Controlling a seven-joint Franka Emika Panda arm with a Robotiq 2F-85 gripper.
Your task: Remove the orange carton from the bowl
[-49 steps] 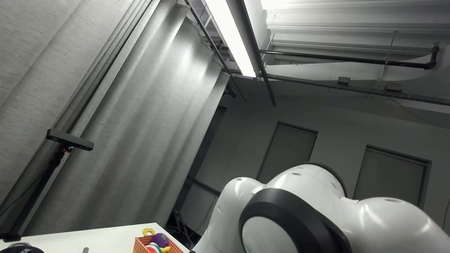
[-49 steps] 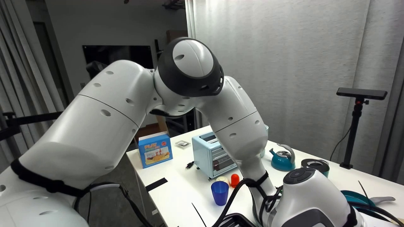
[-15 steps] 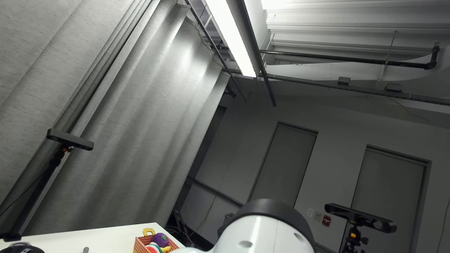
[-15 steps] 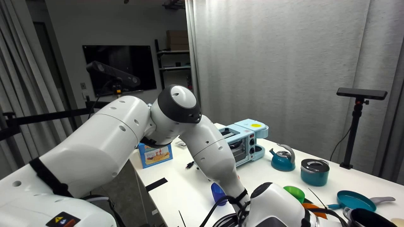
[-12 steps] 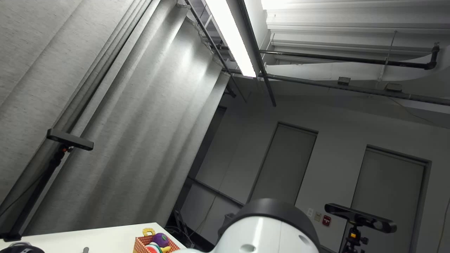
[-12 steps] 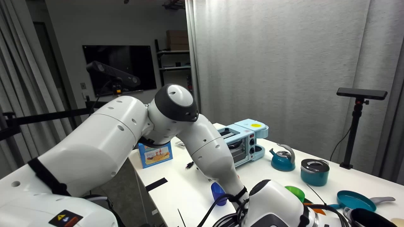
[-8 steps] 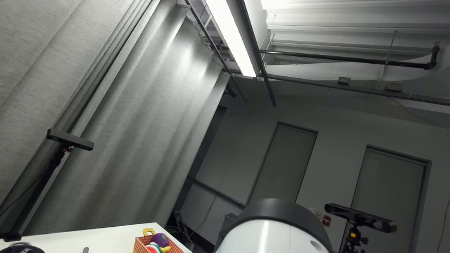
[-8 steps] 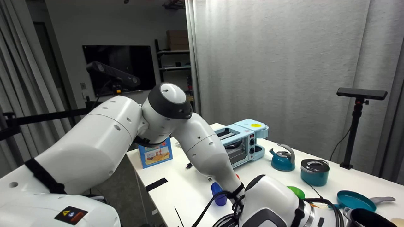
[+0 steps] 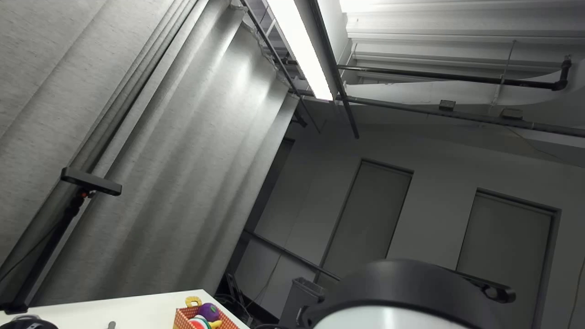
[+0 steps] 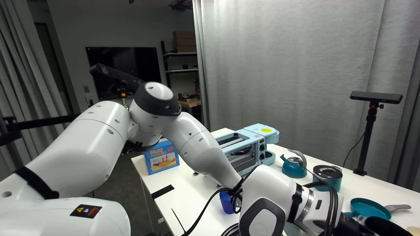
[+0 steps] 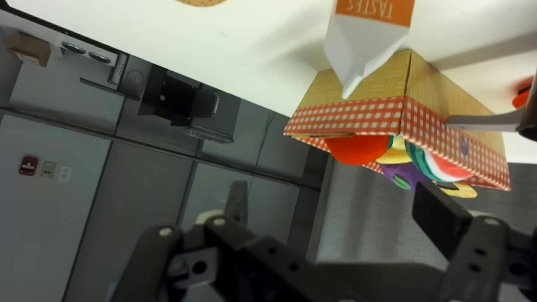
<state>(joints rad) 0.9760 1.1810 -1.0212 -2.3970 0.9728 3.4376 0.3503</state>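
Note:
The orange carton (image 11: 373,10), orange with a white peaked top, comes in at the upper edge of the wrist view, where the picture stands upside down. Only its top end and a strip with lettering show. The bowl is hidden or out of view, so whether the carton sits in it I cannot tell. My gripper (image 11: 337,205) stands open, its two fingers wide apart with nothing between them. The carton appears beyond the fingertips and touches neither of them. In an exterior view the wrist (image 10: 305,206) hangs over the table, fingertips not distinguishable.
Behind the carton stands a checked basket (image 11: 348,117) of toy fruit, with a grey handle (image 11: 482,121) close by. A black pot (image 10: 387,226), teal pan (image 10: 367,208), lidded pot (image 10: 331,177), kettle (image 10: 293,167), toaster oven (image 10: 246,154) and blue cup (image 10: 225,201) share the table.
In the exterior views the arm's elbow has swung over and the wrist has shifted up across the table. It now covers the green object that showed beside it. The gripper stays open.

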